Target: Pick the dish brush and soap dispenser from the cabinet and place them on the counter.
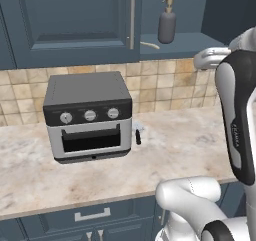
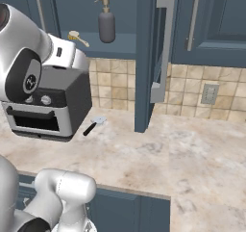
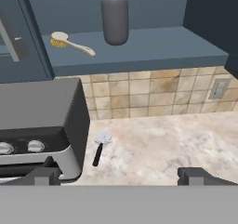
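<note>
The cabinet (image 1: 75, 20) has its right compartment open. On its shelf (image 3: 139, 51) stands the grey soap dispenser (image 3: 115, 16) (image 1: 167, 27) (image 2: 106, 24) with a tan pump. The cream dish brush (image 3: 72, 43) (image 2: 78, 38) (image 1: 150, 46) lies to its left, bristle head toward the closed door. My gripper (image 3: 121, 176) is open and empty, its fingertips (image 3: 44, 175) wide apart. It hovers over the beige counter (image 3: 162, 144), back from the shelf, apart from both items.
A silver toaster oven (image 1: 89, 117) (image 3: 37, 121) sits on the counter below the closed door. A small white item with a black handle (image 3: 100, 146) (image 2: 93, 125) lies beside it. The open cabinet door (image 2: 146, 58) juts out edge-on to the right. An outlet (image 2: 210, 94) is in the backsplash.
</note>
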You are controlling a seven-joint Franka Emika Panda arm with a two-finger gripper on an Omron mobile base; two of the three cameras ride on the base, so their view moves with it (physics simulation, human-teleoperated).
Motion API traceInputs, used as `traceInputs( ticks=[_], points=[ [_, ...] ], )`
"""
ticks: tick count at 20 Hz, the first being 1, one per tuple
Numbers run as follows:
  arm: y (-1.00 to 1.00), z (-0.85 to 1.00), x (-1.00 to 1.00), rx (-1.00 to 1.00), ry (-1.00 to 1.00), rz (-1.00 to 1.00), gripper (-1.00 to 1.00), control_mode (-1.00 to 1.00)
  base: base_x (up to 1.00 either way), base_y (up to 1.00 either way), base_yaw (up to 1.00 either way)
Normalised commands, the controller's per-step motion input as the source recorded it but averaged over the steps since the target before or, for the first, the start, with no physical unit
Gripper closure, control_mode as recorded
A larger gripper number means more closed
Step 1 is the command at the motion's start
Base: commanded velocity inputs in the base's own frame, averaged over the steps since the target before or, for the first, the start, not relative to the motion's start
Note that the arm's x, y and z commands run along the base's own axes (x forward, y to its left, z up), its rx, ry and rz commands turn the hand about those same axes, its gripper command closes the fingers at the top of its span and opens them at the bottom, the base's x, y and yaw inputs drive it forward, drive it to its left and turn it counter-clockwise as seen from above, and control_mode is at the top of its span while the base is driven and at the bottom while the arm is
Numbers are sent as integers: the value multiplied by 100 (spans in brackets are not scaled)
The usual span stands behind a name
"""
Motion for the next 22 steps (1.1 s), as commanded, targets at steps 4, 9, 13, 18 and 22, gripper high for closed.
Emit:
traceInputs(
  ticks=[4,9,13,18,22],
  points=[
    [0,14,15,-3,-2,0,-100,-100,0,0,0],
    [-7,6,14,-2,-1,0,-100,-100,0,0,0],
    [-7,-6,18,0,-5,-2,-100,-100,0,0,0],
    [-1,-5,25,0,-3,-1,-100,-100,0,0,0],
    [-2,0,40,0,0,0,-100,-100,0,0,0]
  ],
)
